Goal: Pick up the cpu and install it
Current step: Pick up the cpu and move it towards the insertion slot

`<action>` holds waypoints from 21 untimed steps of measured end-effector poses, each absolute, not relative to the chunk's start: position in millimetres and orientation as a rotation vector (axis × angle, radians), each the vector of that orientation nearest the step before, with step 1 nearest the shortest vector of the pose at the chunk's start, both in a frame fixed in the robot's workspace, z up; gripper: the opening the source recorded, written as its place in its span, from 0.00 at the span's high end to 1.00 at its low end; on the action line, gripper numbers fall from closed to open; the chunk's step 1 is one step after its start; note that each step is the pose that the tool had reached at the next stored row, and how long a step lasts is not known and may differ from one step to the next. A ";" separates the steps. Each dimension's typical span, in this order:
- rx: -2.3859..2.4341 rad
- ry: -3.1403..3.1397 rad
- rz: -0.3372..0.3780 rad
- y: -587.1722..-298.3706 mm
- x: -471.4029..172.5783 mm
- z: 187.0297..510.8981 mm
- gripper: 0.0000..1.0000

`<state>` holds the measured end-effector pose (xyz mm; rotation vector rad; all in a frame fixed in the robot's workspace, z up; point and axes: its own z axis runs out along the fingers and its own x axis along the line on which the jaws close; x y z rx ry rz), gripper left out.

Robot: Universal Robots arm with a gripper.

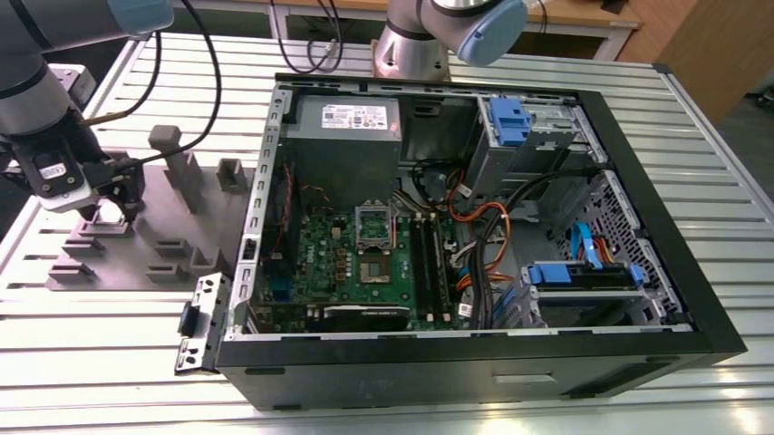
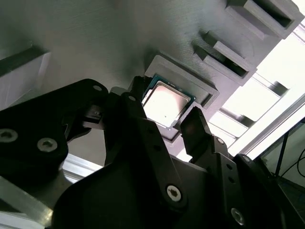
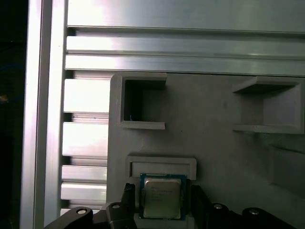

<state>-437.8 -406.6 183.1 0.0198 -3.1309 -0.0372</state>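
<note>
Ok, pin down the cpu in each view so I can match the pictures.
First wrist view: the cpu lies flat in a raised pocket of the grey fixture, flanked by the open gripper.
Second wrist view: the cpu lies in the same pocket, between the gripper's fingers.
Exterior view: the gripper stands over the fixture at the exterior view's left; what lies under it is too small to tell.
Shared landmark: the grey fixture.

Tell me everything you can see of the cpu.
The cpu is a small, flat, square chip with a pale, shiny metal top bearing faint print, and a thin greenish rim around it. It lies flat, top up, seated in a shallow walled pocket of the grey fixture block, which rests on the slatted table beside the computer case. The gripper hangs close over it; whether it touches the chip cannot be told.
</note>
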 end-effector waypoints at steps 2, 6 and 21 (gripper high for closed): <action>0.017 -3.131 -0.037 -406.6 -437.9 182.7 0.42; 0.007 -3.131 -0.035 -406.3 -438.0 182.0 0.42; -0.002 -3.131 -0.034 -406.1 -437.9 181.7 0.50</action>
